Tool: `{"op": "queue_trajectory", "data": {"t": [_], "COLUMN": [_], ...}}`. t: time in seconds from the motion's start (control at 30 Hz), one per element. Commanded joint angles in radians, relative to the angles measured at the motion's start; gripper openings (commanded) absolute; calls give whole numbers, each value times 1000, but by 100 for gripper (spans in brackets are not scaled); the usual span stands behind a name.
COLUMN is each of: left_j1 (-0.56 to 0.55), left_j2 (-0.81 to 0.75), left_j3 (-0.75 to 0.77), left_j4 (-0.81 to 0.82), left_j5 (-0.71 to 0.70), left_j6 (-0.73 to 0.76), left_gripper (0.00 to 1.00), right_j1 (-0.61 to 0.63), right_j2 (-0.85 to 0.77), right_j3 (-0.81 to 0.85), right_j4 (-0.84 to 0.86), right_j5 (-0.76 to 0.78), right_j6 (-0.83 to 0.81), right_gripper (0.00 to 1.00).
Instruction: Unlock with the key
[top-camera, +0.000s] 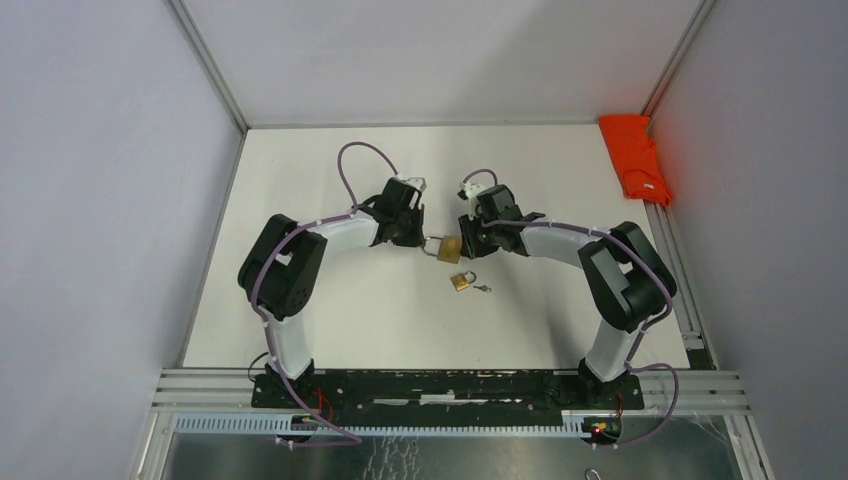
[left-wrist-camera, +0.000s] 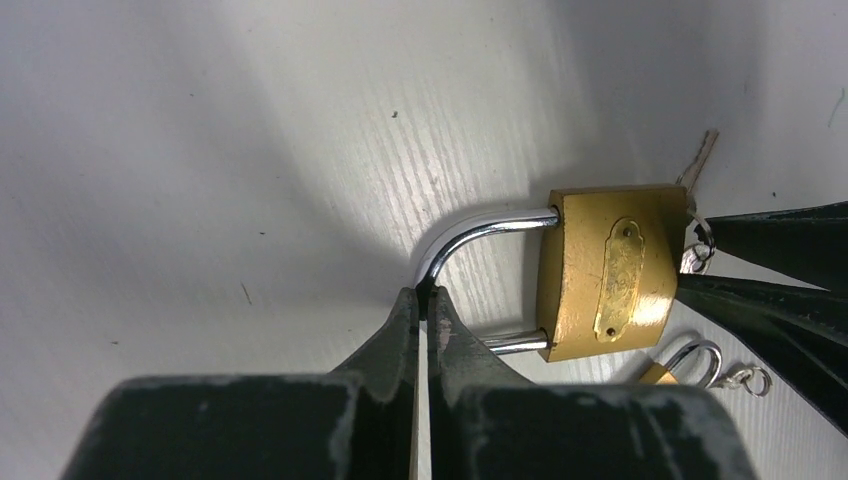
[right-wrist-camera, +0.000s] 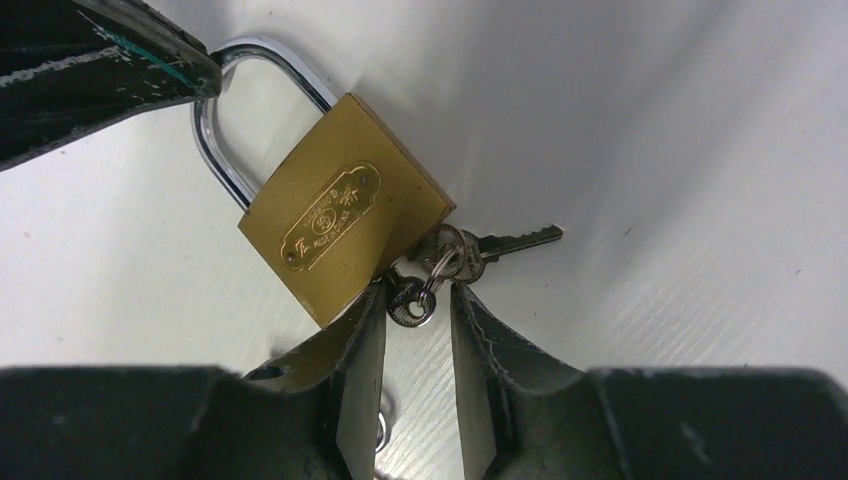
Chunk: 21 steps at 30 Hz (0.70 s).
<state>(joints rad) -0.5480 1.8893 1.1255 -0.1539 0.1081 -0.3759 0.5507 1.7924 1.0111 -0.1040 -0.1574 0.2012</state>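
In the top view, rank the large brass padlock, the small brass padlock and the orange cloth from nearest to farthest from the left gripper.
1. Large brass padlock: gripped by the left gripper, mid-table.
2. Small brass padlock: lying just beyond it, towards the arm bases.
3. Orange cloth: far off at the back right corner.

- Small padlock (left-wrist-camera: 655, 375): body hidden behind left gripper (left-wrist-camera: 425, 296); only a corner and the shackle show.
- Large padlock (right-wrist-camera: 345, 220): keyhole out of sight; key seating cannot be told.
- Loose key (top-camera: 483, 289): too small for detail.
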Motion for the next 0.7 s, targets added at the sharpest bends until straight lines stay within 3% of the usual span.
{"op": "queue_trajectory", "data": {"t": [0.0, 0.3, 0.5, 0.67], "left_j1": [-8, -9, -8, 0], "left_j2": [29, 26, 31, 59], "left_j3": [-66, -82, -69, 3], "left_j4": [-93, -82, -90, -121], "left_j5": [61, 75, 66, 66], "left_j6": [-20, -22, -18, -4], "left_gripper": [2, 2, 2, 2], "right_j1": [-27, -53, -25, 47], "right_j2": [-62, -52, -170, -234], "right_j3": [-23, -45, -133, -143], "right_j4": [52, 70, 69, 15], "right_j5": [-51, -138, 2, 233], "right_j6": [80, 63, -42, -122], "right_gripper": [35, 31, 31, 31]}}
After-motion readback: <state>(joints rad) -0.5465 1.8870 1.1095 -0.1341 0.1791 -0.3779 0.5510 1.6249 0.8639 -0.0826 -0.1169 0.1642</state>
